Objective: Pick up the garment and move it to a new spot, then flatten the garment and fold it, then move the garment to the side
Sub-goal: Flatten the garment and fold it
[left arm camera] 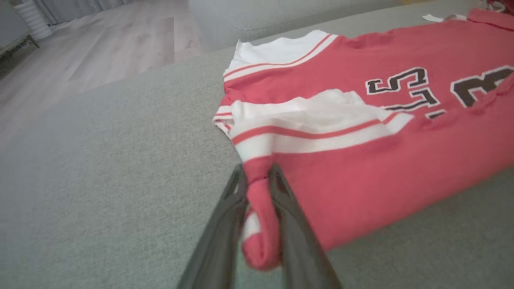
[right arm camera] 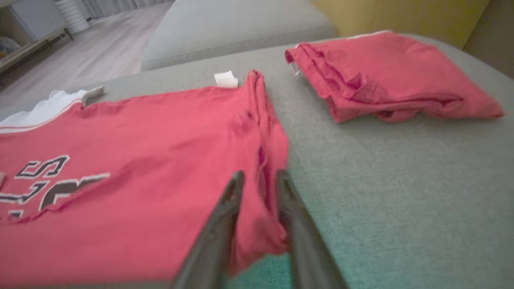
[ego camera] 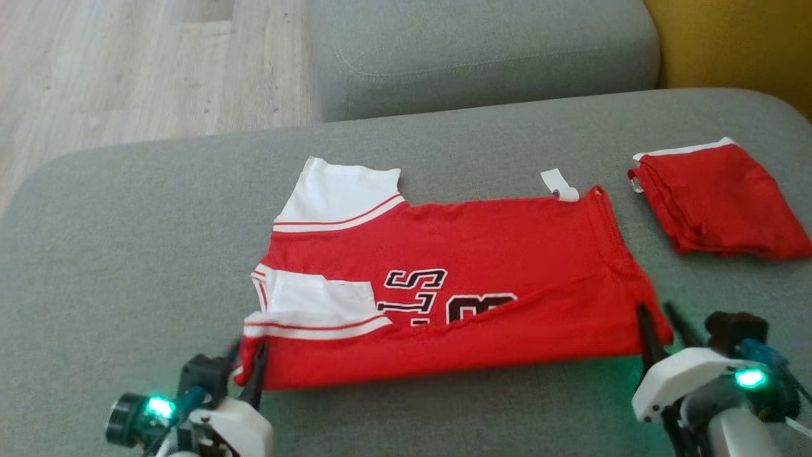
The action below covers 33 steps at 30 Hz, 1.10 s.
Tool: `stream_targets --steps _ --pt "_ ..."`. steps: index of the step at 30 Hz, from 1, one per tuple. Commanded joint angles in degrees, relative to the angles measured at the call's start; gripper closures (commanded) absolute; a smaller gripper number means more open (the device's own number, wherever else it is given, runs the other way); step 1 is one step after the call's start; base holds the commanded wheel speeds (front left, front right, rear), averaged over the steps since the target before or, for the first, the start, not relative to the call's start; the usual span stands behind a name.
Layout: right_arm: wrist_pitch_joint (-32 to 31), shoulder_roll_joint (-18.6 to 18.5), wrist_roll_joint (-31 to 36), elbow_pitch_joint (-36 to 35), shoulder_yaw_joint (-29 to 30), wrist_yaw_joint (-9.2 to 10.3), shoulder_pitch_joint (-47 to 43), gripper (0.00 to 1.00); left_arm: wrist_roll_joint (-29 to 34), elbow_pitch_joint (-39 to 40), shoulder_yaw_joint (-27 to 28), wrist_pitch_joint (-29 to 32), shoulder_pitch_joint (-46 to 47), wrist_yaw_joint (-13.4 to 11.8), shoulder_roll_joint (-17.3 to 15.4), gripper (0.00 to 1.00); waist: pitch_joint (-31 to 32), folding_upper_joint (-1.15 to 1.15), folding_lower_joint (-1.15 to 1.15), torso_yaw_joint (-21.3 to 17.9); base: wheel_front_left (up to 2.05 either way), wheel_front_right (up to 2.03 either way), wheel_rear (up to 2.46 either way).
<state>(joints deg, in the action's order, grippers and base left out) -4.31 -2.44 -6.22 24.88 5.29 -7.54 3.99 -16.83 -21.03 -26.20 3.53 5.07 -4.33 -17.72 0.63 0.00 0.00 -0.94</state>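
Left tool (ego camera: 250, 365): fingers close together on a roll of red cloth at the near-left corner of the jersey (ego camera: 476, 254). The cloth touches both fingers, but they are opening to release it.
Left tool, wrist view (left arm camera: 257, 172): the roll droops between the fingers, with a white striped sleeve band just beyond the tips.
Right tool (ego camera: 656, 317): at the near-right corner. The hem edge sits between the fingers.
Right tool, wrist view (right arm camera: 260, 176): fingers a little apart with cloth between them. Cannot tell whether they grip or merely straddle it.
Jersey, place: flat on the grey sofa seat (ego camera: 127, 254), roughly centred, directly ahead of both tools.
Jersey, lie: long axis runs left to right across the head view, sleeves toward the left tool and hem toward the right. A near strip is turned over onto the black print, hiding its lower part.
White tag (ego camera: 561, 184): at the far edge, near the hem end.
Neighbour: a second folded red garment (ego camera: 723, 197) lies well apart on the right.
Judgement, step: first lengthwise fold laid; the crosswise fold is not yet made.
Judgement, next move: the far long edge is folded over toward the near side. Each tool is already at its own end, and the right arm is nearer the folded pile.
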Motion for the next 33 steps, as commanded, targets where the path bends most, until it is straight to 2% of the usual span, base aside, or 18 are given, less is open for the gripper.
stream_targets --steps 1,6,10,17,20,23,28,31,33 --pt "2.0 -0.4 0.1 -2.5 -1.0 0.05 2.4 0.00 -0.1 1.9 3.0 -1.3 3.2 -0.9 -1.1 0.00 -0.4 0.00 0.00 -0.2 0.00 0.00 0.00" --pt "11.7 -0.4 -1.8 -4.5 -1.8 0.05 4.6 0.00 -0.9 3.1 5.9 -8.4 5.3 -3.8 1.0 0.00 -2.2 0.00 0.00 -0.6 0.00 0.00 0.00" --pt "17.1 -0.4 -3.7 -5.3 -3.3 0.05 6.4 0.00 -2.1 4.2 8.5 -16.1 8.2 -4.5 3.1 0.00 -4.1 0.00 0.00 -1.3 0.00 0.00 0.00" --pt "19.1 -0.4 -5.4 -6.6 -5.7 0.05 9.3 0.00 -0.7 6.5 9.5 -18.5 13.7 -1.7 4.6 0.00 -8.8 0.00 0.00 -3.3 0.00 0.00 0.00" --pt "19.2 -0.4 -5.9 -7.4 -6.3 0.05 10.6 0.00 0.7 5.4 9.0 -18.5 18.1 0.3 3.4 0.00 -11.6 0.00 0.00 -4.4 0.00 0.00 0.00" --pt "19.3 -0.4 -6.4 -8.5 -7.4 0.05 12.2 0.00 2.4 2.4 8.4 -16.9 24.8 2.5 0.7 0.00 -14.3 0.00 0.00 -5.9 0.00 0.00 0.00" --pt "19.3 -0.4 -8.1 -11.0 -9.1 0.05 13.9 0.00 3.1 -3.7 7.4 -10.0 36.6 8.2 -4.3 0.00 -18.6 0.00 0.00 -9.1 0.00 0.00 0.00" --pt "19.3 -0.4 -9.4 -12.8 -10.4 0.05 14.9 0.00 2.5 -9.4 5.7 -3.9 44.4 10.9 -8.3 0.00 -22.0 0.00 0.00 -11.4 0.00 0.00 0.00" --pt "19.3 -0.4 -9.8 -13.9 -10.9 0.05 15.2 0.00 -0.1 -12.8 5.3 -0.1 47.2 11.5 -9.4 0.00 -23.4 0.00 0.00 -12.5 0.00 0.00 0.00"
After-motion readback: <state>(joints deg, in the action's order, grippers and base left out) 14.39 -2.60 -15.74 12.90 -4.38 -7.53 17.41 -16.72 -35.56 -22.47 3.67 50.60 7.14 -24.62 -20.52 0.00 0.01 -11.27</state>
